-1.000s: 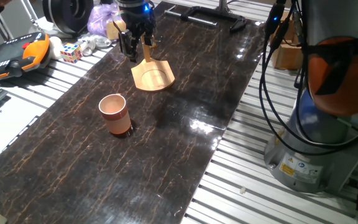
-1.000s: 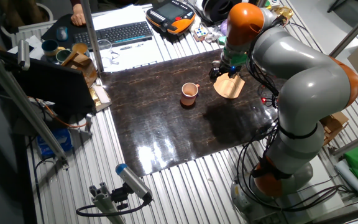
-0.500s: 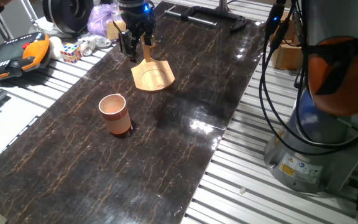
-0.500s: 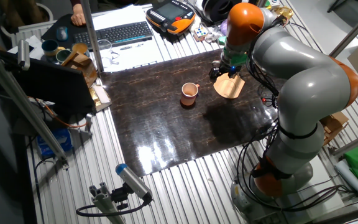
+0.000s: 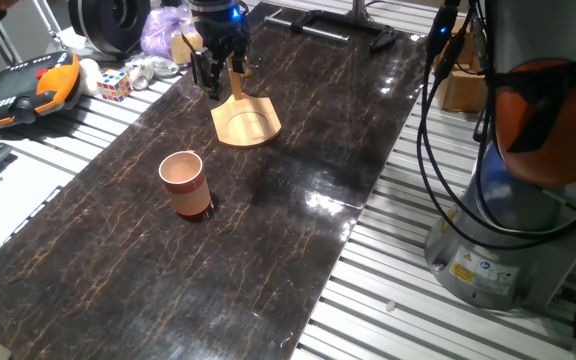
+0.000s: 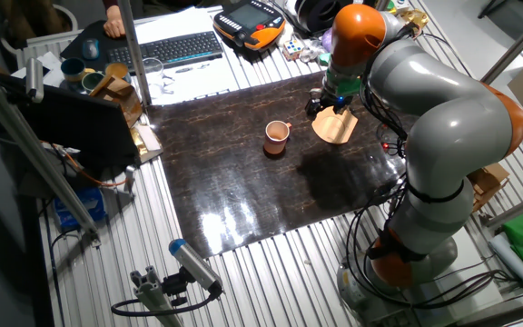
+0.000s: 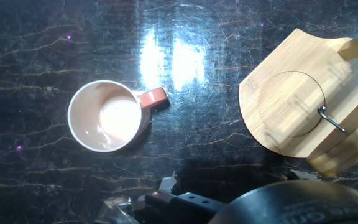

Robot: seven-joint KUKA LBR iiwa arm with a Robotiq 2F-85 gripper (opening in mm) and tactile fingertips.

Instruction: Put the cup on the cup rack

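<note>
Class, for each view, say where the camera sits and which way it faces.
One fixed view: above the table's end, facing down along it toward the cup and cup rack; gripper and arm show.
The other fixed view: high on another side, looking down; the whole arm shows.
Hand view: above, looking straight down; only dark parts at the bottom.
All share cup and rack.

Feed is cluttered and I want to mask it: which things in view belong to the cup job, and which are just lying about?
Job:
cup, upright on the dark mat
cup rack, beyond it
gripper, at the rack's post

Lying about:
teach pendant
Rubik's cube
keyboard
purple bag
</note>
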